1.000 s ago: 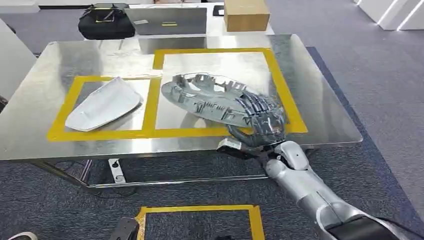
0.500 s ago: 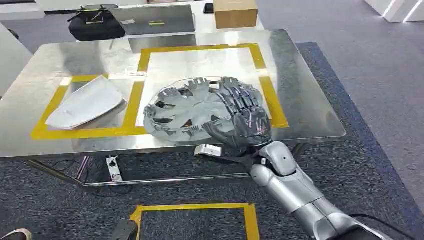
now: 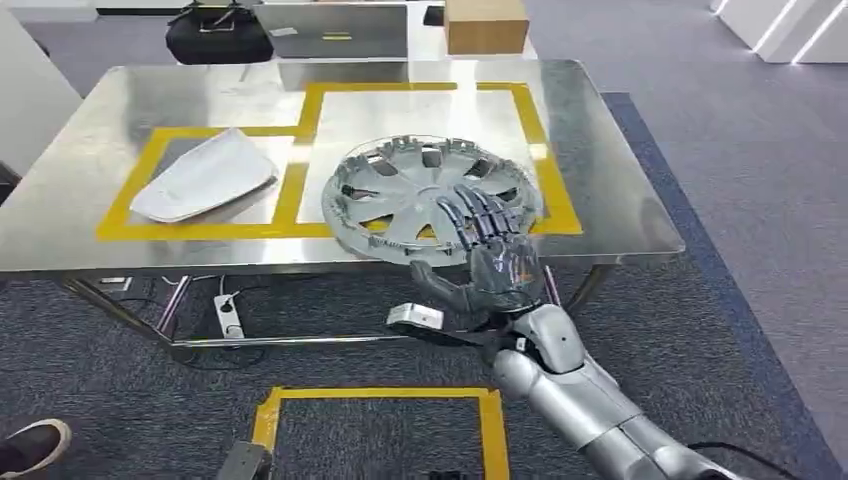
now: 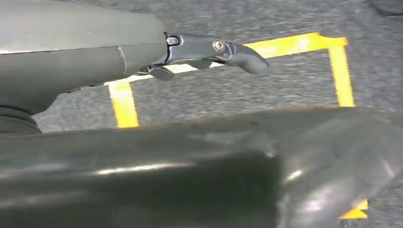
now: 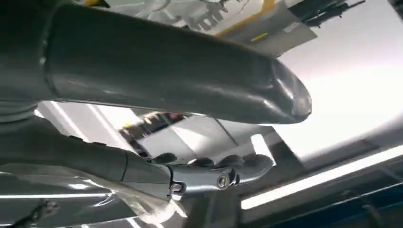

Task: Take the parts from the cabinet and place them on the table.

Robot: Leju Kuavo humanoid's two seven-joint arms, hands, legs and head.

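Note:
A grey hubcap (image 3: 432, 192) lies flat inside the right yellow-taped square on the steel table (image 3: 620, 200), its near rim at the table's front edge. My right hand (image 3: 487, 262) is just in front of it, fingers spread and reaching over the near rim, thumb out to the side, gripping nothing. In the right wrist view the fingers (image 5: 218, 175) are stretched out and bare, with the hubcap (image 5: 190, 14) beyond the thumb. A white curved cover (image 3: 205, 178) rests in the left taped rectangle. My left hand (image 4: 214, 50) hangs over the carpet, holding nothing.
Beyond the table's far edge stand a black bag (image 3: 218, 38), a grey laptop (image 3: 335, 30) and a cardboard box (image 3: 485, 22). A yellow taped square (image 3: 380, 400) marks the carpet near my feet. A power strip (image 3: 228, 315) lies under the table. A person's shoe (image 3: 35, 445) is at lower left.
The hubcap, held tilted by my right hand a second ago, now lies flat in the square. The hand has let go and drawn back to the table's front edge. The camera shifted slightly.

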